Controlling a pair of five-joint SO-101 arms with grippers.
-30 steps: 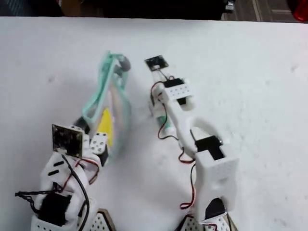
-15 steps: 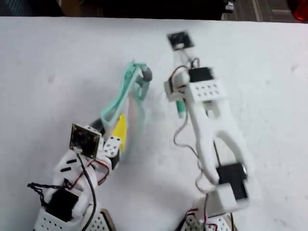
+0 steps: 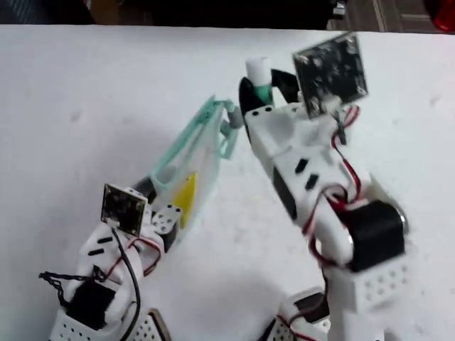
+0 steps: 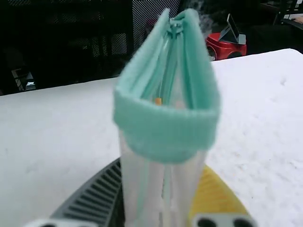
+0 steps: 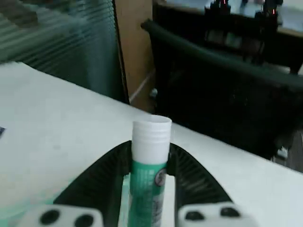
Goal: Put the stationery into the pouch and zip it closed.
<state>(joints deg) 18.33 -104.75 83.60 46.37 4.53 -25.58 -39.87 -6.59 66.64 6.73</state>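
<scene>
Left tool point(image 3: 165, 196) clamped on pouch point(image 3: 201, 149) end, centre-left on counter point(image 3: 85, 85), far end open. Right tool point(image 5: 150, 150) clamped on glue stick point(image 5: 150, 135), upper centre, just beside pouch tip, lower half hidden. Can't make out pouch contents.

Glue stick point(image 3: 257, 74) just right of pouch point(image 3: 190, 165)

Left arm point(image 3: 96, 252), lower left; right arm point(image 3: 284, 135), right: white printed shells, black servo blocks point(image 3: 373, 231), red and black cables point(image 3: 343, 153), square camera boards point(image 3: 330, 67). Left claw point(image 4: 158, 208): yellow finger point(image 4: 215, 201), grey ribbed finger point(image 4: 94, 201). Right claw point(image 5: 149, 172): black ribbed fingers point(image 5: 102, 177).
</scene>
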